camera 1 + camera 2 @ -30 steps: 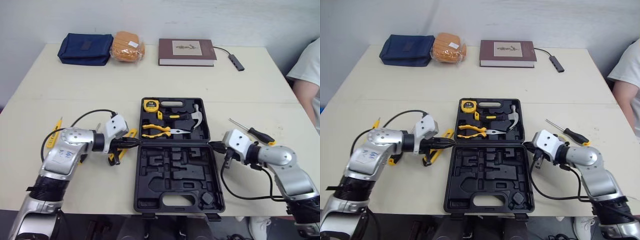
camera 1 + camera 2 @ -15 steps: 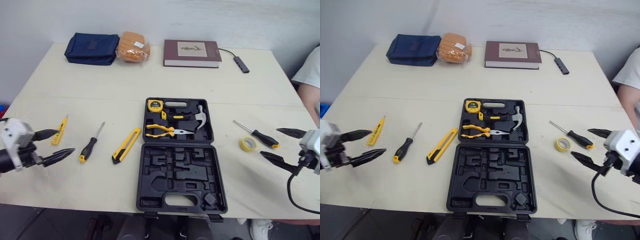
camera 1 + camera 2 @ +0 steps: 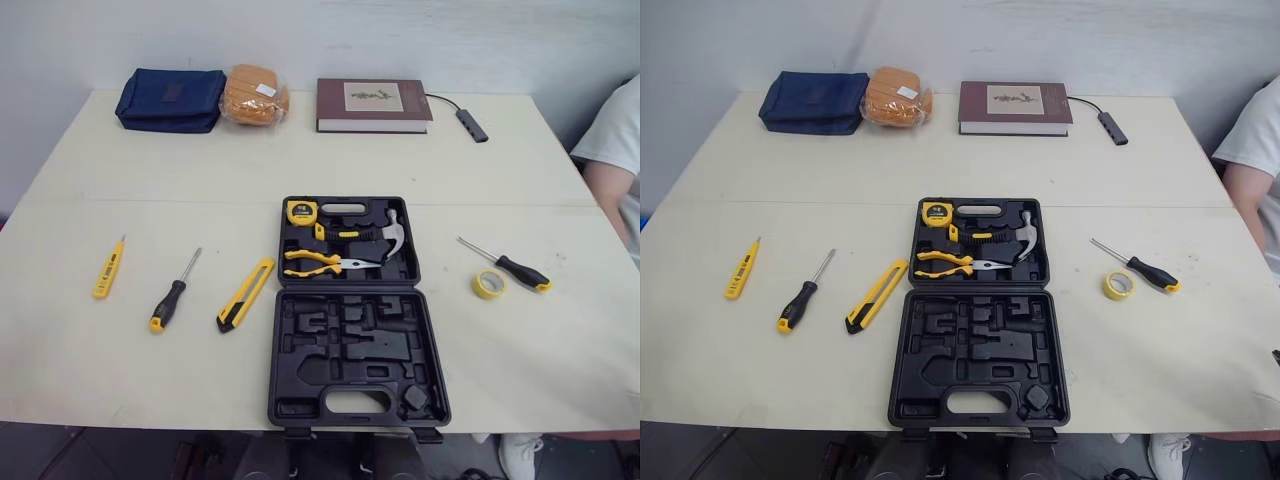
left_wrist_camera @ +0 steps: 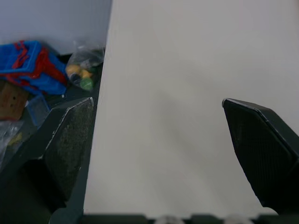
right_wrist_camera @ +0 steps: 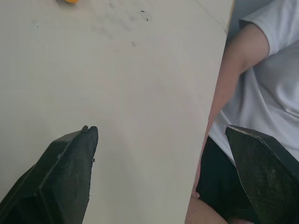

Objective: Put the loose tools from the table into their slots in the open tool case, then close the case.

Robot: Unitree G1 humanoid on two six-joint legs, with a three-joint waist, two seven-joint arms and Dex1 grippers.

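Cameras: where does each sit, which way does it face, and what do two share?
Left eye view: head, facing forward-down at the table and open tool case.
Right eye view: beside it, same scene.
Left wrist view: left wrist, along the open left gripper, over the table's edge.
Right wrist view: right wrist, along the open right gripper, towards a person beside the table.
Shared: both eyes and the right wrist see that person.

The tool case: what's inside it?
A tape measure, pliers and a hammer sit in the far half; the near half's slots look empty. Whatever lies beneath those tools is covered.
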